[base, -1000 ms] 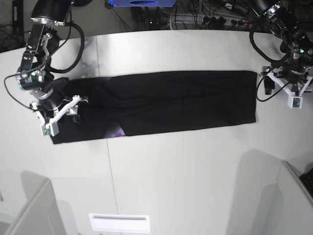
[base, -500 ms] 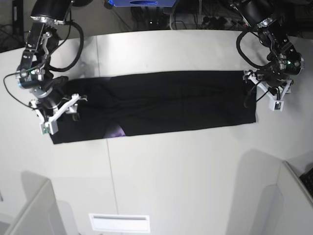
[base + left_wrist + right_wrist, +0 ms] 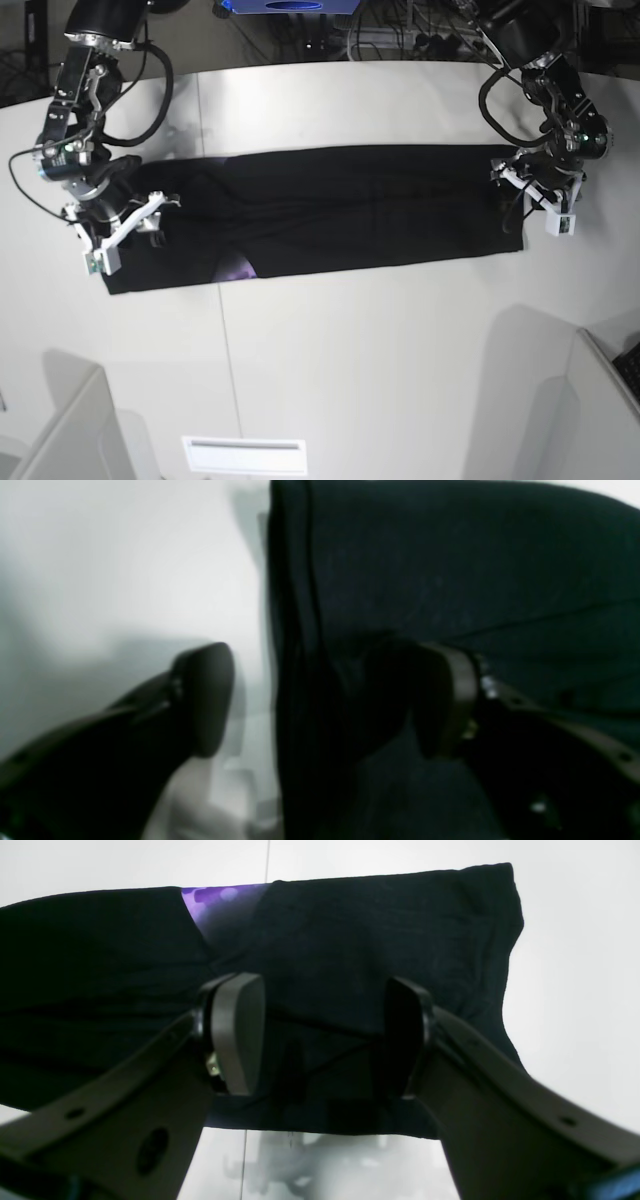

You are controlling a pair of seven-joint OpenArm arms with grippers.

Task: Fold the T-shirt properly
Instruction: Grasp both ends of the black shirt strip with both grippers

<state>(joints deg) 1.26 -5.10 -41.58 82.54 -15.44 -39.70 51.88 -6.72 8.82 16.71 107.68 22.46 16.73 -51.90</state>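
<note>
With both jaws spread wide, lower the left gripper [image 3: 528, 200] astride the T-shirt [image 3: 330, 210] hem at three o'clock, right gripper [image 3: 125, 225] at nine, pinching all layers evenly.

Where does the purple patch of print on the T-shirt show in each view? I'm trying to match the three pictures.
Base: the purple patch peeks out at the T-shirt's near edge, toward the picture's left.
Right wrist: at the top of the picture, above the open right pincer.
Left wrist: not in it; only plain black cloth.
Shared landmark: the shirt's edge against the white table.
</note>
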